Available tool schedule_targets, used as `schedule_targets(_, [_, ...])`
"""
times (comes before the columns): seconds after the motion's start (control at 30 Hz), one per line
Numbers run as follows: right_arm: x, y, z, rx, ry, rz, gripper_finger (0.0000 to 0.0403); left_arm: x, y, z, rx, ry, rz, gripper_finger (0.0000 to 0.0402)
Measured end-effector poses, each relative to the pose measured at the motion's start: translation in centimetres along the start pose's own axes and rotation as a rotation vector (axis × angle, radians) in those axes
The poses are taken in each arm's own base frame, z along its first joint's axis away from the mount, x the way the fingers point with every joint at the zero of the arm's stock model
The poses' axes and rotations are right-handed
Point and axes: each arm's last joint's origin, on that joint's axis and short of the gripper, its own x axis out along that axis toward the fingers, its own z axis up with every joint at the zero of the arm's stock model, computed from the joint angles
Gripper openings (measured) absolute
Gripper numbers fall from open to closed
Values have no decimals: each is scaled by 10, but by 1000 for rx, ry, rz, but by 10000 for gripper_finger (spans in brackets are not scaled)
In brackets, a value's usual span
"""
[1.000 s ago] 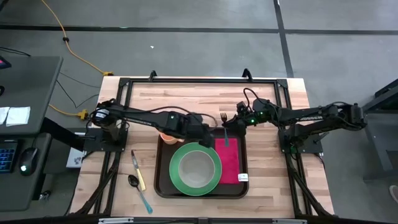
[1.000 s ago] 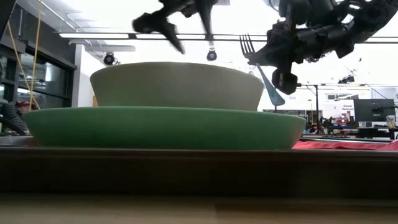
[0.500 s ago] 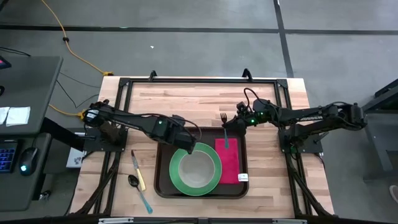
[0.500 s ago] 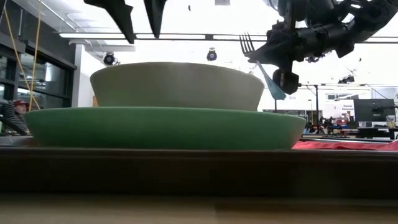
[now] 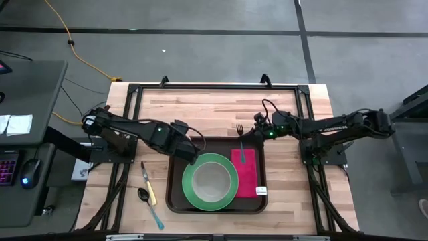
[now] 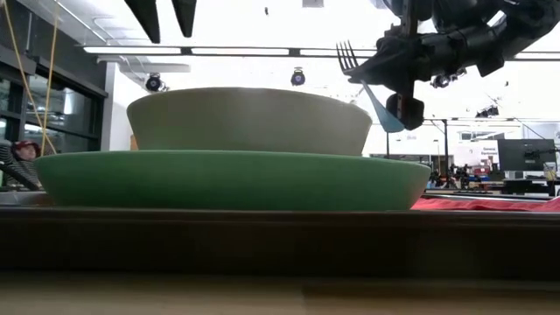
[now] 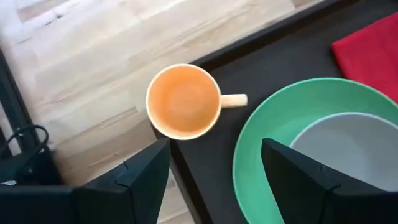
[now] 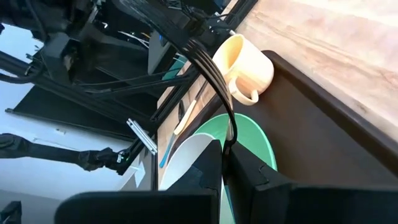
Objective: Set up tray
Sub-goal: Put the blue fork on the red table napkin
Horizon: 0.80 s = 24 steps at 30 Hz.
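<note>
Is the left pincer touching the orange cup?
Apart. In the left wrist view the left pincer hangs open, with the orange cup standing alone in the corner of the tray, bare tray and table showing between it and both fingers.

Bright ceiling strip lights [image 6: 219,50] backlight the low view; foreground blurred.

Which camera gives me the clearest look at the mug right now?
Left wrist view: the orange mug appears whole from above, handle included, at the tray corner. Right wrist shows it side-on. High view: arm covers it. Low view: not visible.
</note>
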Motion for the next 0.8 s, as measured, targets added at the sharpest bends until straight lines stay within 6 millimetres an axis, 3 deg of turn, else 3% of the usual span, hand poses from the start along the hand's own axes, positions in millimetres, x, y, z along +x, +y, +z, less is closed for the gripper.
schedule_targets(0.23, [2,5,-6,9,-3,-1,0,-6,12,0,32,-36,-11,284])
schedule_targets(0.8, [4,10,-16,60,-4,-23,0,12,64,-16,17,-28,-30,282])
